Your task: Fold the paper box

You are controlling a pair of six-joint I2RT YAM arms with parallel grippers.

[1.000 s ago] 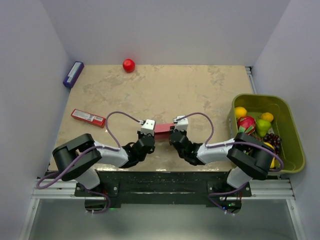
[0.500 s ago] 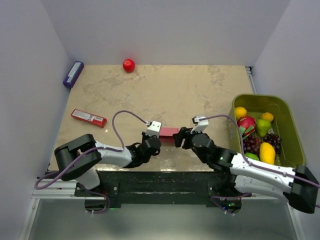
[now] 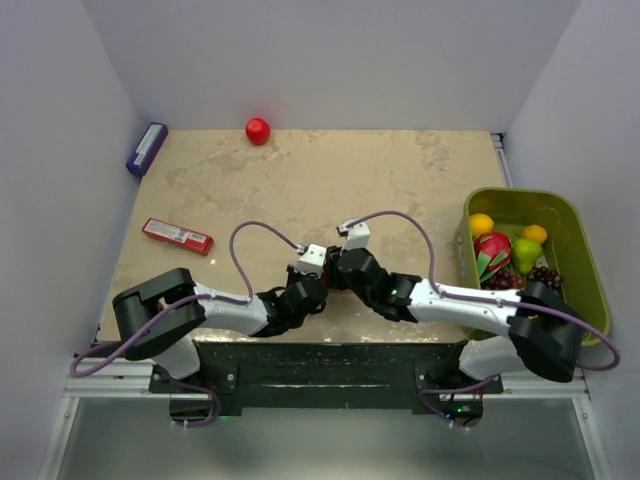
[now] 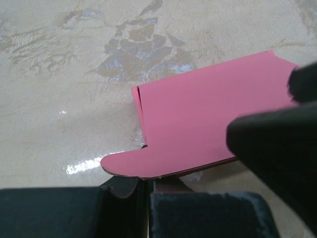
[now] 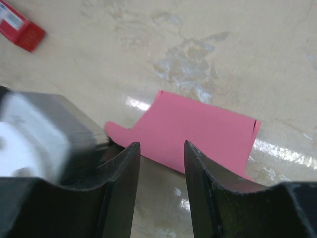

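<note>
Table (image 3: 400, 170): beige top with mottled grey-brown patches, marble-like. The pattern is densest in the far half and toward the left.

Enclosure: three plain, pale lavender-grey walls, uniform in tone. Back wall (image 3: 330, 60), left wall (image 3: 50, 150) and right wall (image 3: 590, 100) rise from the table edges.

Near edge: a black plate (image 3: 320, 365) runs across the front, with a silver metal rail (image 3: 110, 385) just below it. Grey floor (image 3: 320, 450) lies beyond the rail.

Light: soft and even, shadows faint. The wrist views show bright white glare patches (image 4: 81, 166) on the tabletop, which reads slightly glossy up close.
</note>
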